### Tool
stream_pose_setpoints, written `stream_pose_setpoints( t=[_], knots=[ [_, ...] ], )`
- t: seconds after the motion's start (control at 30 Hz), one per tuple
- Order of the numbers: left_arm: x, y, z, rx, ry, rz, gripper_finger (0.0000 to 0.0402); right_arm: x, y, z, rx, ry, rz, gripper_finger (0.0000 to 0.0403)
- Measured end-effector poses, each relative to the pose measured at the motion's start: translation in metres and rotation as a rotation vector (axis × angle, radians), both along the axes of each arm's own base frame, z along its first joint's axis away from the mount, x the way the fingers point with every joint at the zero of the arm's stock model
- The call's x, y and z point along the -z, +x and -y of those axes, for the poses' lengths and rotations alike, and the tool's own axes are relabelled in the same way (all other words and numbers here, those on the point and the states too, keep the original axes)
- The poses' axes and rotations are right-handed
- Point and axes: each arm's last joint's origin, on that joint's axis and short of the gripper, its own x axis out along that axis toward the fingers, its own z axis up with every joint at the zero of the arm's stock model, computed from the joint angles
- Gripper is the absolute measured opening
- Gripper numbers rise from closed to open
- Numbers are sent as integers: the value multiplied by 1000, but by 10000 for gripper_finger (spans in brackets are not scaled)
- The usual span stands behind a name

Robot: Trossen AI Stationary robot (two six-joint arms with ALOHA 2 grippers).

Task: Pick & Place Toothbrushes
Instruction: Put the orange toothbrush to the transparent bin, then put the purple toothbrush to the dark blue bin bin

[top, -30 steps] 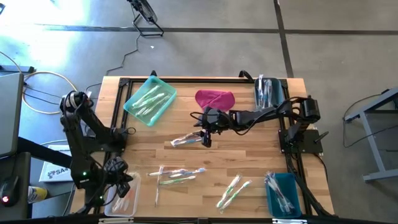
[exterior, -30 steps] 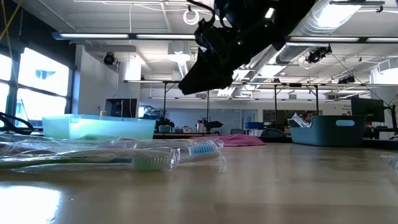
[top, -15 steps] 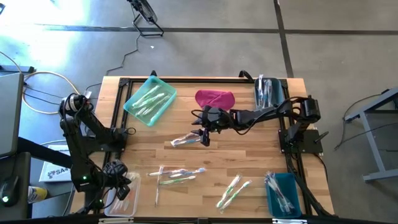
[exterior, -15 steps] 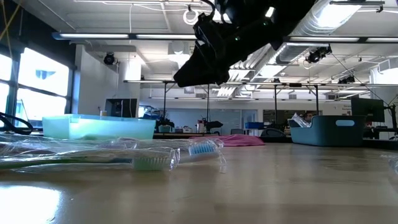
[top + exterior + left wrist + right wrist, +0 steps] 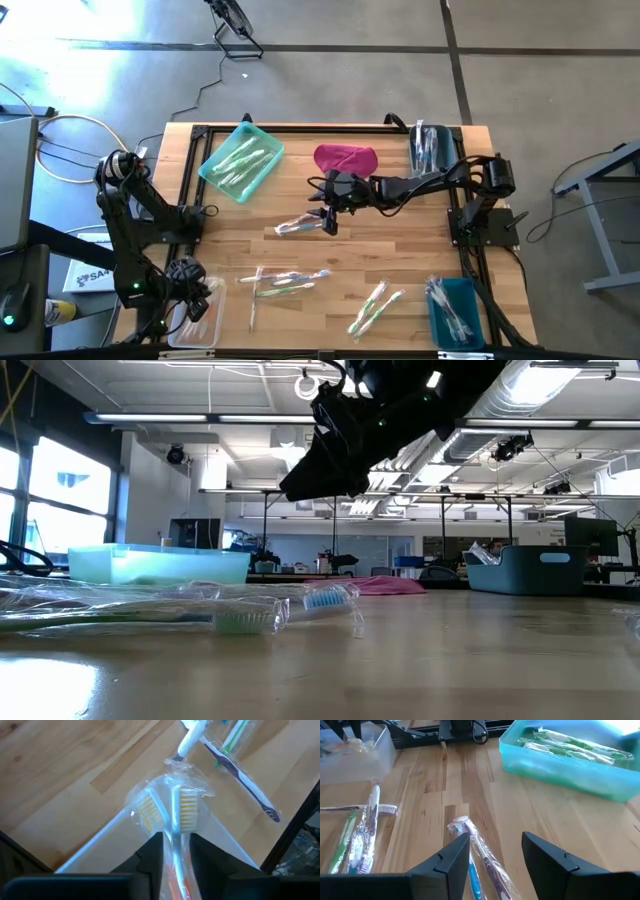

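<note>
The left gripper hangs over the clear bin at the table's front left corner, its fingers narrowly parted around a wrapped white-and-orange toothbrush (whether they press it I cannot tell). The right gripper hovers mid-table, jaws wide and empty, well above a wrapped purple toothbrush; other toothbrushes lie loose on the wood.

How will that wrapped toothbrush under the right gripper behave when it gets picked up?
The wrapped toothbrush looks thin, so probably light. Its clear, shiny, crinkled wrapper may slip or crumple between the right gripper's open fingers. Lying flat on the table, it seems unlikely to roll.
</note>
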Motion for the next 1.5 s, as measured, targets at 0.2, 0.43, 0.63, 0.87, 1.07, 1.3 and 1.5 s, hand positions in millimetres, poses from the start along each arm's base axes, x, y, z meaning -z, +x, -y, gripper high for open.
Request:
stream_pose_setpoints(
  t=[0.2, 0.43, 0.63, 0.87, 1.07, 1.3, 1.5],
  knots=[
    [-1, -1, -3, -1, 19, -4, 124, 0, 0, 0, -2, -3, 0, 173],
    [-12, -2, -14, -11, 29, 44, 126, 0, 0, 0, -2, -4, -1, 173],
    [-20, -4, -23, 5, 31, 53, 126, 1, 0, 0, -5, -8, -8, 173],
    [-29, -4, -38, 17, 107, 150, 126, 1, 0, 1, -22, -46, -10, 173],
    [-38, -3, -52, 8, 188, 291, 126, 1, -1, 6, -54, -23, -8, 173],
    [-44, 7, -61, -13, 307, 460, 126, 1, -1, 10, -80, -3, -7, 173],
    [-45, 32, -68, -25, 420, 430, 126, 1, -2, 10, -88, -21, -13, 173]
  ],
)
